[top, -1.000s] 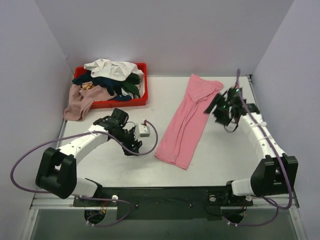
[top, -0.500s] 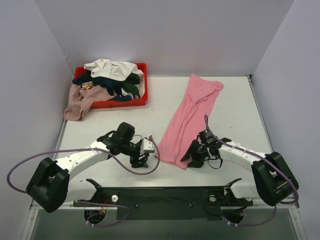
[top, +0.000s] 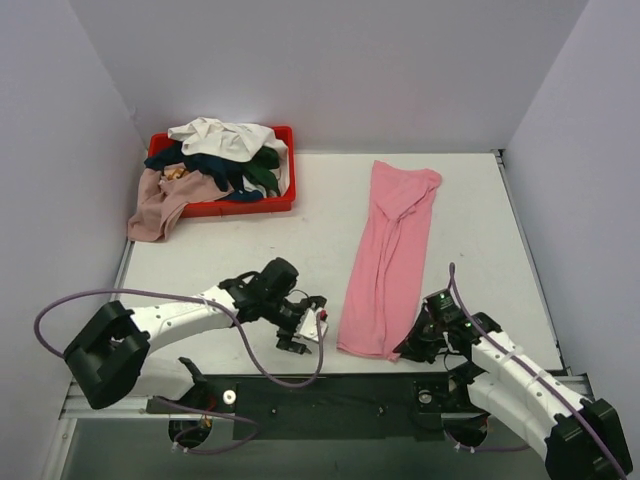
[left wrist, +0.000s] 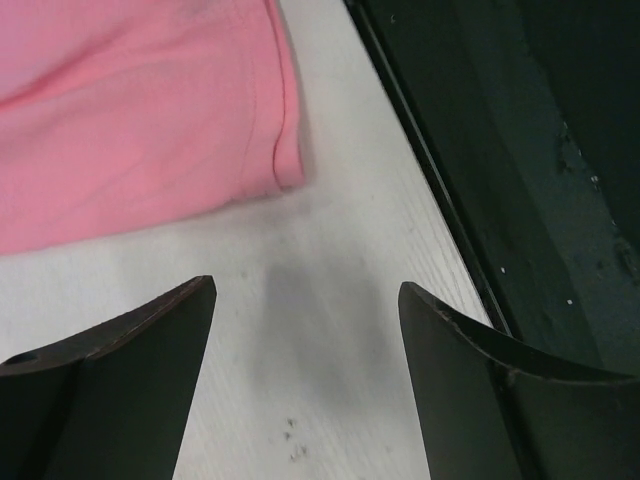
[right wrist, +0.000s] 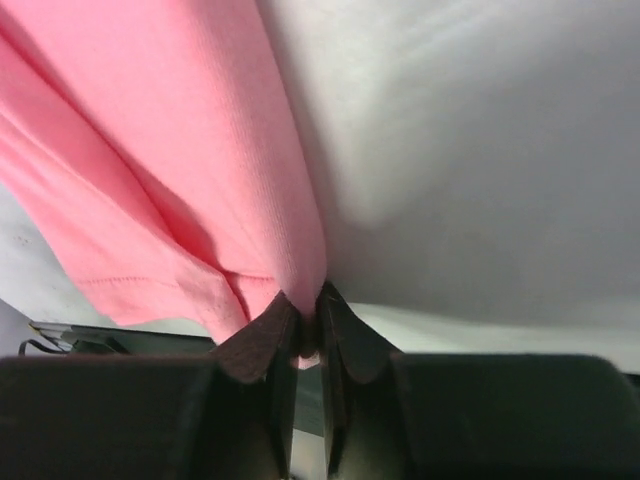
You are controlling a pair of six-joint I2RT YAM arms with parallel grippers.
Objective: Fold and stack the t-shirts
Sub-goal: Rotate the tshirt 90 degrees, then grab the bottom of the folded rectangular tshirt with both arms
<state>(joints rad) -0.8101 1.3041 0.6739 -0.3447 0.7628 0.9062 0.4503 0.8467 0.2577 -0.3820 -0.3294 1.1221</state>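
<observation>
- the right gripper (right wrist: pixel 300 322) pinches the near hem corner of the pink t-shirt (top: pixel 390 255), its jaws almost closed on the cloth.
- the left gripper (left wrist: pixel 305 300) is spread wide and empty, low over the table (top: pixel 230 270); the shirt's other near corner lies just ahead of it, apart.
- the other t-shirts (top: pixel 215 160) are heaped in the red tray (top: pixel 225 208), far beyond it.

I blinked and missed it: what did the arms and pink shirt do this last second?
The right gripper swung from the far right to the near right corner of the pink t-shirt and shut on it. The left gripper slid nearer, up to its near left corner, open. The shirt's near end shifted right. The red tray and its pile of shirts stayed put.
</observation>
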